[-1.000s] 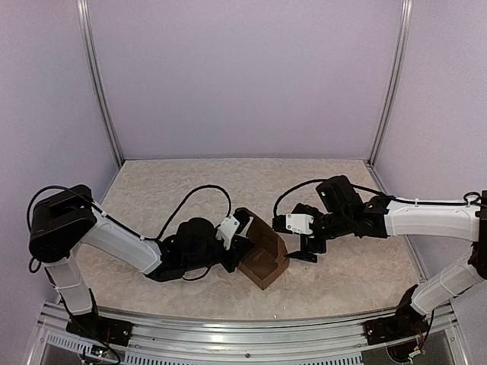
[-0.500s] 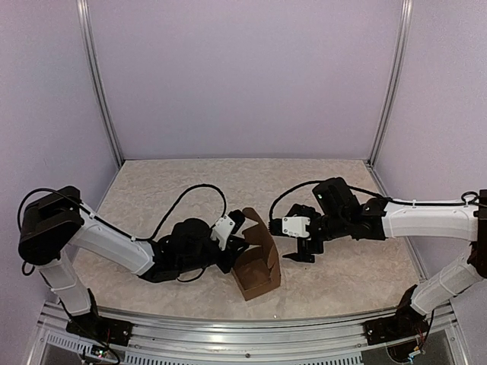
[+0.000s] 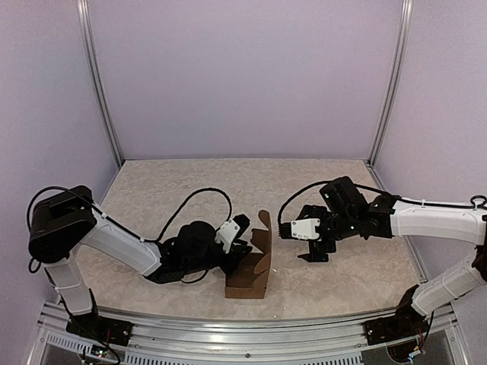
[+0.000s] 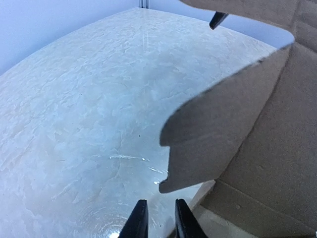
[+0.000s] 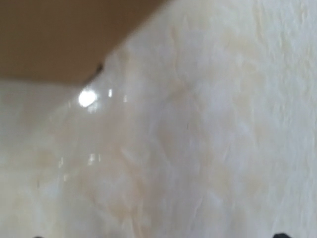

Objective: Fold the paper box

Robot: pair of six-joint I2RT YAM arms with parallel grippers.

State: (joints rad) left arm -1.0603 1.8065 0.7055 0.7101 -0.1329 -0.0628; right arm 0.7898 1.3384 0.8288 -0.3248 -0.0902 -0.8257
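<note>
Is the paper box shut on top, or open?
Open. In the top view one flap stands up above the paper box. The left wrist view shows a tabbed flap hanging free, not tucked in.

Top external: fixed, high at the near edge, looks down and forward over the whole table [image 3: 190, 179].
Left wrist: low, very close, faces the paper box [image 4: 213, 129] flap across the tabletop.
Right wrist: close, pointing down at the tabletop, blurred, with the box edge top left.
All three views share the box and the table.

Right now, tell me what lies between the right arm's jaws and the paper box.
Only bare table: in the top external view, nothing sits between the right jaws and the paper box.
</note>
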